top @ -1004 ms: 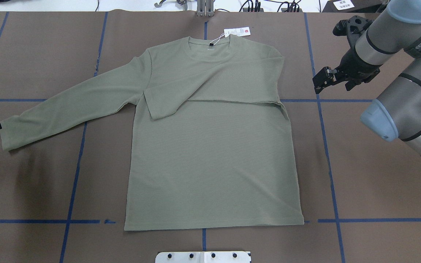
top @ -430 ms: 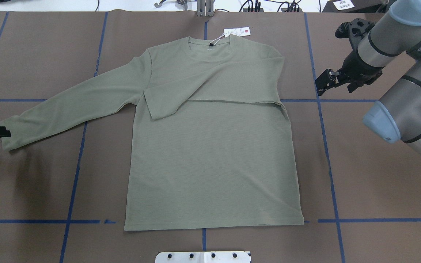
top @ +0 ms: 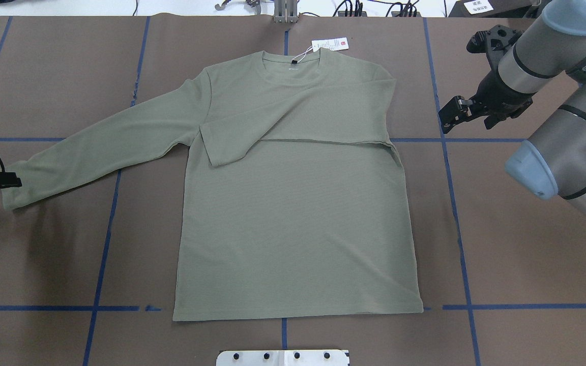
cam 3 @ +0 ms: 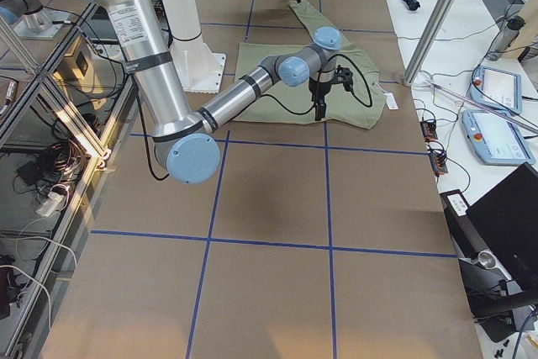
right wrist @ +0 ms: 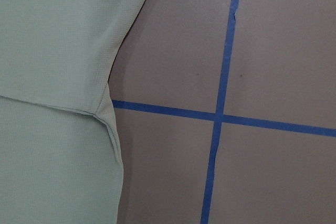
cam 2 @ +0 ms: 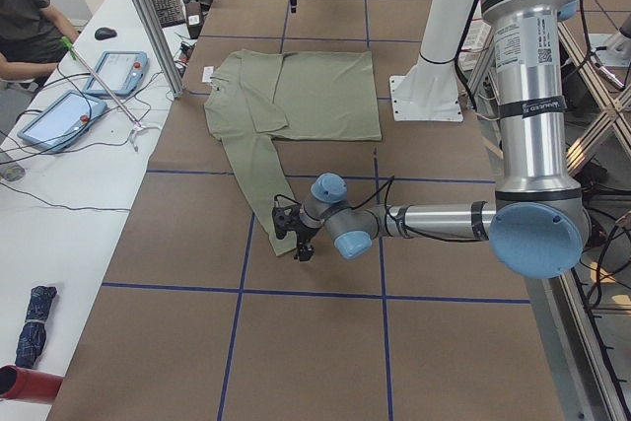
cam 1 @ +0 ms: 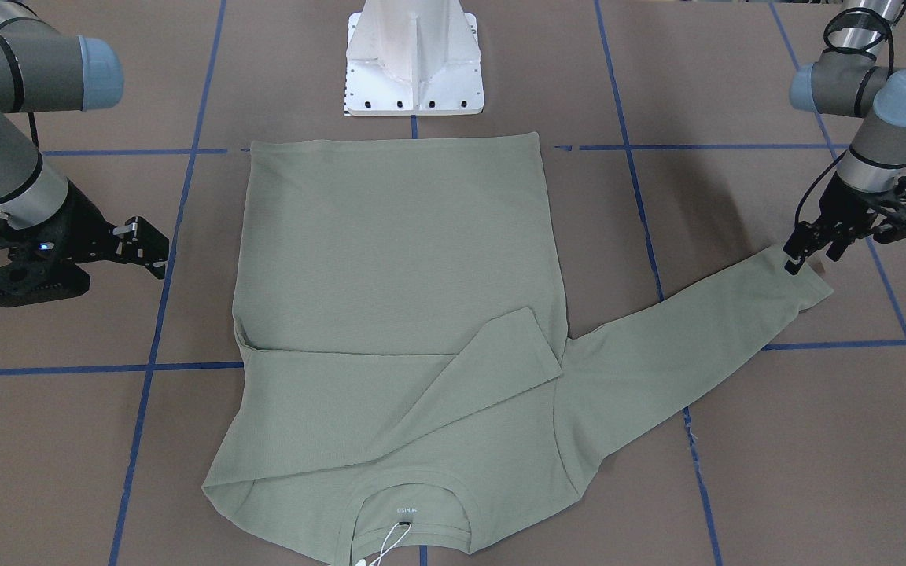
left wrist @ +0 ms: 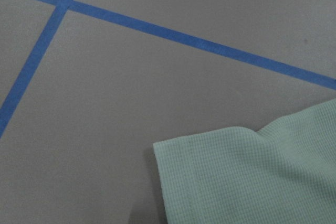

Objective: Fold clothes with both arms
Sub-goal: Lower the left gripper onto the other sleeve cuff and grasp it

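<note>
Shirt (top: pixel 293 218): olive-green knit with a fine waffle-like grain. Spread flat, front up, in the middle of the table, with the hem toward the robot and the neck at 12 o'clock in the overhead view.
Collar (top: pixel 291 60): round, with a narrow ribbed band.
Folded sleeve (top: pixel 313 119): laid across the chest from the 3 o'clock shoulder. Straight lower edge, cuff ending on the 9 o'clock side of the chest.
Stretched sleeve (top: pixel 105 147): runs flat from the other shoulder out toward 8 o'clock. Square cuff with a stitched hem, seen close in the left wrist view.
Tag (top: pixel 329 44): small white card rectangle with a red mark, on a thin white string. Lies on the table just beyond the collar, at 1 o'clock of it.
Left gripper (top: pixel 10 180): black, low over the table at the cuff end of the stretched sleeve, at 9 o'clock of the shirt. Tip at the cuff edge; cannot tell whether touching. Jaws wide open.
Right gripper (top: pixel 445 116): black, at 2 o'clock of the shirt's middle, near the folded shoulder but apart from the cloth. Jaws spread, with no cloth between them.
Table (top: pixel 44 76): covered with matte brown paper, marked in squares by blue tape (top: pixel 457 218).
In between: a strip of brown paper with one tape line separates the right gripper from the shoulder.
Base plate (cam 1: pixel 414 71): white metal, at 6 o'clock of the hem, near it.
Around: white desk (cam 2: pixel 59 175) along the far table edge, with tablets (cam 2: pixel 123 68), a keyboard (cam 2: pixel 170 5) and cables. Bare metal post (cam 2: pixel 148 17) at its edge, and a person (cam 2: pixel 30 17) seated behind.
</note>
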You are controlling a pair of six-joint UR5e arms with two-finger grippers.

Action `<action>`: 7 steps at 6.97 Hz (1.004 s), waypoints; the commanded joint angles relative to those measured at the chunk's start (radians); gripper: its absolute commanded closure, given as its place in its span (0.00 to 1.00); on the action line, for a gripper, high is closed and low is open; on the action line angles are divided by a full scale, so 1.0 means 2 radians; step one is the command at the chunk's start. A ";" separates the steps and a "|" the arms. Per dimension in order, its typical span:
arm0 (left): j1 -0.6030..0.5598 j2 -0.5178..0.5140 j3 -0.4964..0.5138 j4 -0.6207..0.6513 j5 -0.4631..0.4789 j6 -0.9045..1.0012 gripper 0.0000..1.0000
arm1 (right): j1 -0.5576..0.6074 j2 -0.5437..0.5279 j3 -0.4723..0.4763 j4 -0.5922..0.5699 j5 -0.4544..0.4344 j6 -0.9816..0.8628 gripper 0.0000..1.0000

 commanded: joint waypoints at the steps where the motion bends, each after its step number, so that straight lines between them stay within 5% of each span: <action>1: 0.000 -0.001 0.002 0.001 0.003 0.000 0.19 | -0.003 0.004 0.010 -0.016 0.000 0.003 0.00; 5: 0.000 -0.001 -0.001 0.001 0.002 -0.002 0.46 | -0.003 0.006 0.024 -0.026 -0.001 0.004 0.00; 7: 0.000 -0.001 -0.001 0.001 0.002 -0.002 0.47 | -0.003 0.006 0.024 -0.026 -0.001 0.004 0.00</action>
